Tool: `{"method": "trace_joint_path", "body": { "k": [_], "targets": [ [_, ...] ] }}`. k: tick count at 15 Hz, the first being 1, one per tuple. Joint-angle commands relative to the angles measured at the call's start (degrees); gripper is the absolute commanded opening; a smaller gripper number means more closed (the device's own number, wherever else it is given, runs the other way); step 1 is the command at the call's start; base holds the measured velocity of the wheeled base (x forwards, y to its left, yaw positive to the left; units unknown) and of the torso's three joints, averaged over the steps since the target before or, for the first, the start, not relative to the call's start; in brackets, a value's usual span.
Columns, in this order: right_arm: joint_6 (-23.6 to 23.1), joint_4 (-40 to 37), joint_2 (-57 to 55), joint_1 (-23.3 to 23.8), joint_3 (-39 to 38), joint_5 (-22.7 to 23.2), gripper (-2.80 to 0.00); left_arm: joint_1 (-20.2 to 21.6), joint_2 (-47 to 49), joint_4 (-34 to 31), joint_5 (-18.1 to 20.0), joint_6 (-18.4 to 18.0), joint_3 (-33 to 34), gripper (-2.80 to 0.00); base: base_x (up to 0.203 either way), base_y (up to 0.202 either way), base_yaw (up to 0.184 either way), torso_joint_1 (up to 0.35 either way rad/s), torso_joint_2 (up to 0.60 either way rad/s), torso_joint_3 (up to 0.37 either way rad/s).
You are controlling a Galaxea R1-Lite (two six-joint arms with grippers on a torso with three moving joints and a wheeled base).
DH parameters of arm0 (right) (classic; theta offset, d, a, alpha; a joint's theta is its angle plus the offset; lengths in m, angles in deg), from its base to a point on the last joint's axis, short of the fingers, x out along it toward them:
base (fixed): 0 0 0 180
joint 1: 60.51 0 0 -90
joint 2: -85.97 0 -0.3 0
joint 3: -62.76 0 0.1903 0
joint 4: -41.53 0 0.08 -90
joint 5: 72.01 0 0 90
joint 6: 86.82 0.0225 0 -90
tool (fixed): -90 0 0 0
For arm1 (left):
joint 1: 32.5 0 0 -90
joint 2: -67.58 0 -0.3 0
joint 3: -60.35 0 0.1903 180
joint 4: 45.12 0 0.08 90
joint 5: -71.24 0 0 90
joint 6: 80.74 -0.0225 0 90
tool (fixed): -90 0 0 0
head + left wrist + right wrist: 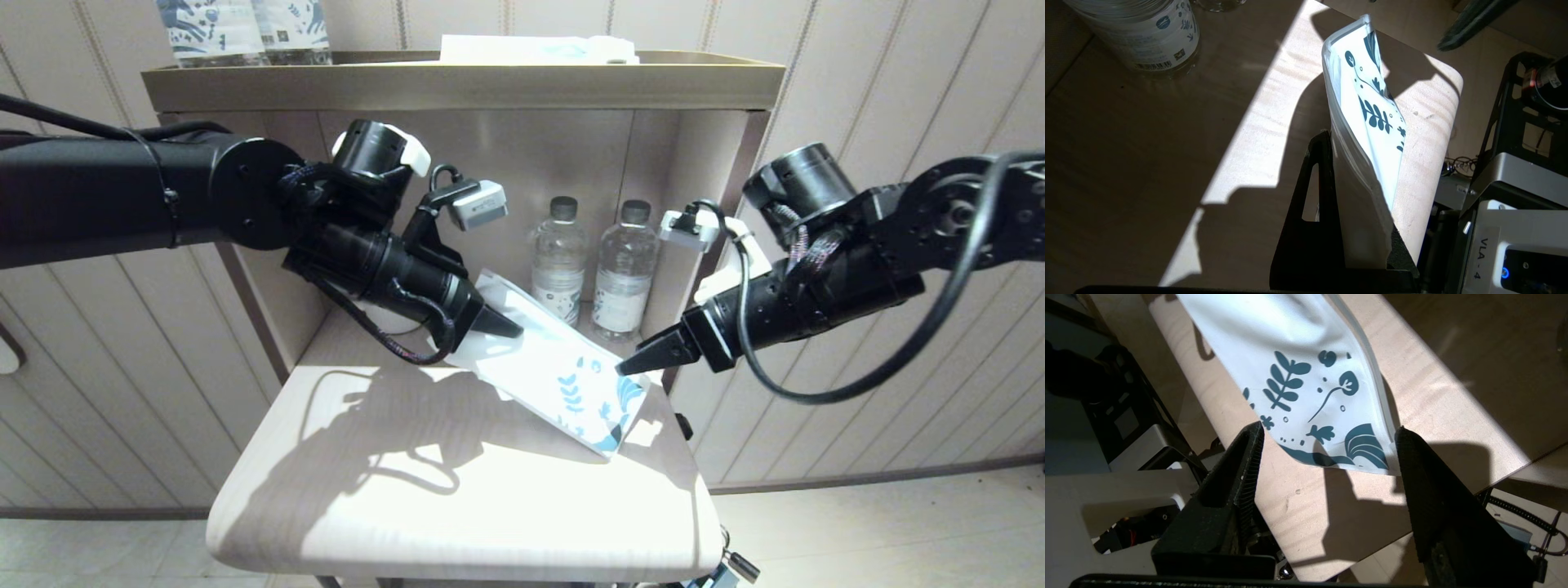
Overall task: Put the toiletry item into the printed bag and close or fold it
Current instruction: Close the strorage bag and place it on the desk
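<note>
The printed bag [563, 384] is a flat white pouch with a blue leaf print. It slopes from my left gripper [502, 327] down toward the tabletop, printed end lowest. My left gripper [1359, 183] is shut on the bag's [1367, 122] plain upper end. My right gripper [633, 365] stands open beside the printed end. Its two fingers straddle the bag's [1298, 355] lower corner in the right wrist view without pinching it [1327, 428]. The toiletry item is not in view in any frame.
Two clear water bottles [559, 265] [624, 269] stand at the back of the alcove behind the bag. The light wooden tabletop [457, 490] has a rounded front edge. A tray shelf [465, 82] above carries blue-printed bottles [245, 28]. The cabinet's side wall [735, 204] is close to my right arm.
</note>
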Motion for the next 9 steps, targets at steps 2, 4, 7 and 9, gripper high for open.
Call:
{"method": "trace_joint_path", "body": {
  "k": [2, 4, 7, 9],
  "targets": [
    [-0.3, -0.1, 9.0, 0.6, -4.9, 0.1, 0.00, 0.0, -0.8, -0.3, 0.0, 0.3, 0.2, -2.80, 0.000, 0.000, 0.000, 0.000, 0.00, 0.000],
    [-0.3, 0.0, 14.1, 1.2, -10.4, 0.1, 0.00, 0.0, -1.5, -0.3, -0.1, 0.4, 1.0, -2.80, 0.000, 0.000, 0.000, 0.000, 0.00, 0.000],
    [-0.5, 5.5, 18.0, 5.7, -18.3, 0.3, 0.00, 0.0, -1.8, -0.2, -0.1, 0.5, 2.1, -2.80, 0.000, 0.000, 0.000, 0.000, 0.00, 0.000],
    [0.6, 14.9, 18.9, 7.0, -21.8, 0.3, 0.00, 0.0, -1.0, 0.0, -0.2, 1.3, 1.6, -2.80, 0.000, 0.000, 0.000, 0.000, 0.00, 0.000]
  ]
}}
